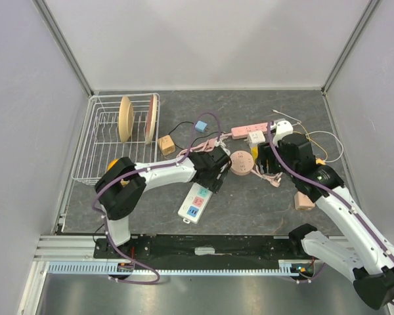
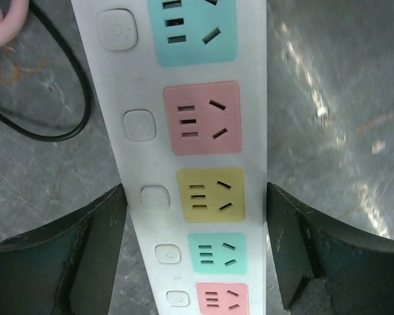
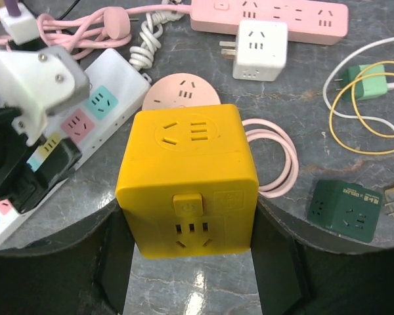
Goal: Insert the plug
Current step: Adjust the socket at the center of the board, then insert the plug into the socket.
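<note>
Cube adapter [image 3: 187,174], yellow, clamped between fingers [image 3: 115,262] of right gripper [image 3: 194,246], most of its body sticking out past the tips. Top face shows sockets, near face a switch and slots, prongs not visible. It sits near round pink socket [image 3: 180,92] and apart from white power strip [image 3: 108,98] off to its left in the wrist view. That strip runs lengthways between the spread jaws of left gripper [image 2: 197,197], one finger at each long edge, level with yellow outlet [image 2: 210,195]; can't tell if they press or just sit beside it. Strip lies flat on grey table [image 2: 341,98], black cable [image 2: 79,98] beside it.
</note>
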`<state>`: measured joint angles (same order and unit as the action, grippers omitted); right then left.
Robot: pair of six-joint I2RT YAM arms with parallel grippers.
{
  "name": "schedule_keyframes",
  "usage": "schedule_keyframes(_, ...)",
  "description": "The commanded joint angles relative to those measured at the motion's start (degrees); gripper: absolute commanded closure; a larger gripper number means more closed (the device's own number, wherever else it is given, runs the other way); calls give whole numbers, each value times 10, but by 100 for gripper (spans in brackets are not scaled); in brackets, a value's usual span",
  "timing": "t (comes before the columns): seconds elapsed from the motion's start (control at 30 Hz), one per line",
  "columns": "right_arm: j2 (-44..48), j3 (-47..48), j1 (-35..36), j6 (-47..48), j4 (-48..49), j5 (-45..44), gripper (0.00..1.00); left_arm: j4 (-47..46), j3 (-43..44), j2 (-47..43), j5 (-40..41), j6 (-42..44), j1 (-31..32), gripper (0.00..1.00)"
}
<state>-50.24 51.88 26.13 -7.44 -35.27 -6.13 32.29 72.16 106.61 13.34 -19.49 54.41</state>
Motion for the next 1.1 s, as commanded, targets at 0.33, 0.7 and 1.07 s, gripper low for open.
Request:
schedule_keyframes(0.33, -146, 130, 0, 73, -67, 36, 100, -33, -91, -89, -22, 48, 76, 6)
schedule_keyframes(0.7, -267, 226, 1, 114, -139, 107, 100, -55, -167, -312, 29, -58, 55, 1)
schedule_keyframes(1.07, -400, 306, 82, 148, -199, 97, 100, -7, -275, -446, -14, -263, 4, 7)
